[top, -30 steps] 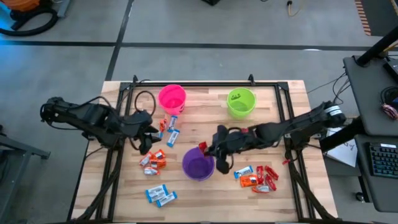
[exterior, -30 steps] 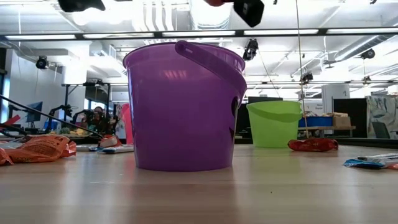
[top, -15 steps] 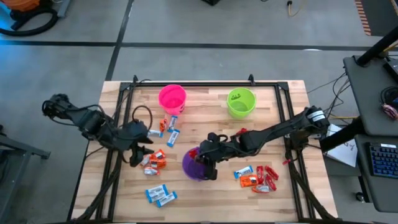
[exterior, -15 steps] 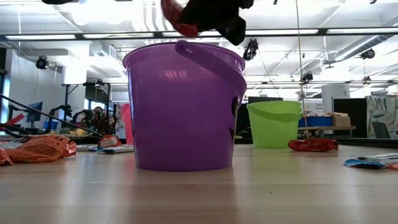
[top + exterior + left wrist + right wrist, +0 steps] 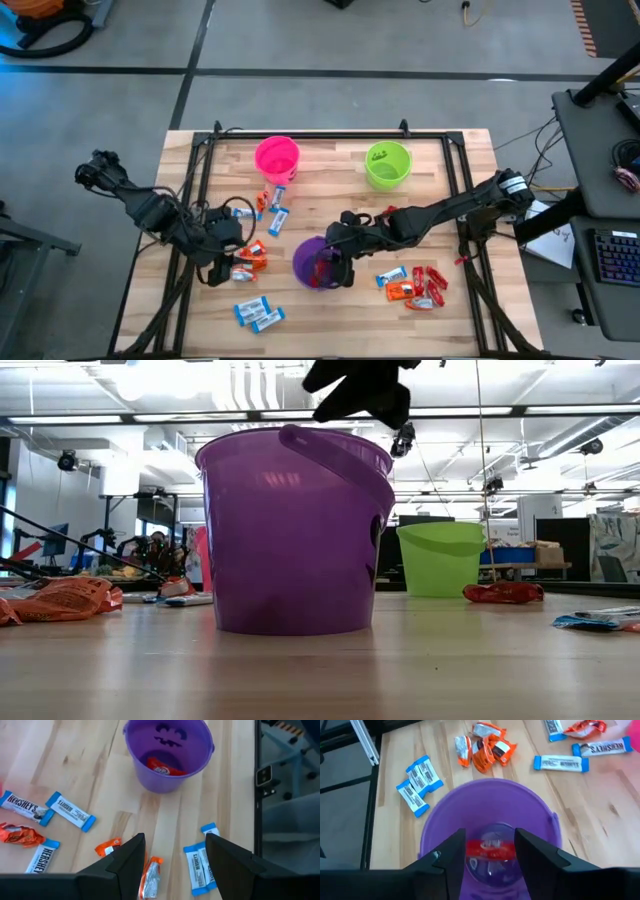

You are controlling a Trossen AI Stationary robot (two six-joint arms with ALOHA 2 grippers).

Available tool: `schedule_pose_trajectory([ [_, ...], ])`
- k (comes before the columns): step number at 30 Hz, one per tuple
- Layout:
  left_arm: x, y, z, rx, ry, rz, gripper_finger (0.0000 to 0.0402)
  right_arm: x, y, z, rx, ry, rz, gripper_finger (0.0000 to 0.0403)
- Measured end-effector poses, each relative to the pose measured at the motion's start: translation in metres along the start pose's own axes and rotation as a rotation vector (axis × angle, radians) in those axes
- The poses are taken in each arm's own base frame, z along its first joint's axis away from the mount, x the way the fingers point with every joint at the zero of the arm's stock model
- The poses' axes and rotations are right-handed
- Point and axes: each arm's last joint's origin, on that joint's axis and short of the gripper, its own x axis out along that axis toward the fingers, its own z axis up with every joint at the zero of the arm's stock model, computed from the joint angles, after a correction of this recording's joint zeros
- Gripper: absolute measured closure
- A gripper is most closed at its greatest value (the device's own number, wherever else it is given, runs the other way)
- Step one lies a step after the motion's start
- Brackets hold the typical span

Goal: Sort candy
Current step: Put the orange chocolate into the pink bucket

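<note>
Starting at the left of the desk (image 5: 440,200), our left gripper (image 5: 222,262) hangs high with its jaws released and nothing between them, over the cluster of orange candies (image 5: 250,257). In the left wrist view an orange candy (image 5: 150,876) lies directly between the spread jaws, long axis running roughly along the line of the fingers, with a second orange one (image 5: 108,847) just beside it; so the left arm is clearly the nearer one for this cluster. Blue-and-white candies (image 5: 258,314) sit near, toward the front edge, and more lie by the pink cup (image 5: 277,159). Moving right, the purple cup (image 5: 318,263) holds a red candy (image 5: 490,850) at its bottom. Our right gripper (image 5: 335,262) is above the cup mouth, jaws parted and empty. Further right, the mixed pile of red, orange and blue candies (image 5: 412,283) lies close to the right arm. The green cup (image 5: 387,165) stands well apart at the back. The low view hides the candy inside the purple cup, and we cannot tell what the pink and green cups contain.
</note>
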Motion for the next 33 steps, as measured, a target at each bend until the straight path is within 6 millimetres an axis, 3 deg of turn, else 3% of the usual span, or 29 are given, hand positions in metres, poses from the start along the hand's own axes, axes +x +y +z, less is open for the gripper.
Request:
schedule_pose_trajectory([
  [6, 0.018, -0.01, 0.0, 0.058, 0.05, 0.038, 0.021, -0.028, -0.008, 0.001, -0.006, 0.025, -0.072, 0.0241],
  [12, 0.049, -0.013, -0.01, 0.062, 0.096, 0.067, 0.0216, -0.051, -0.013, 0.006, -0.059, -0.029, -0.139, 0.0241],
  [21, 0.103, -0.006, -0.047, -0.001, 0.118, -0.128, 0.0283, -0.078, -0.019, 0.01, -0.121, -0.068, -0.188, 0.0241],
  [26, 0.12, 0.001, -0.061, -0.019, 0.138, -0.104, 0.0305, -0.088, -0.021, 0.012, -0.142, -0.087, -0.187, 0.0243],
  [33, 0.129, 0.003, -0.065, -0.01, 0.147, -0.042, 0.0296, -0.098, -0.028, 0.017, -0.138, -0.122, -0.21, 0.0241],
])
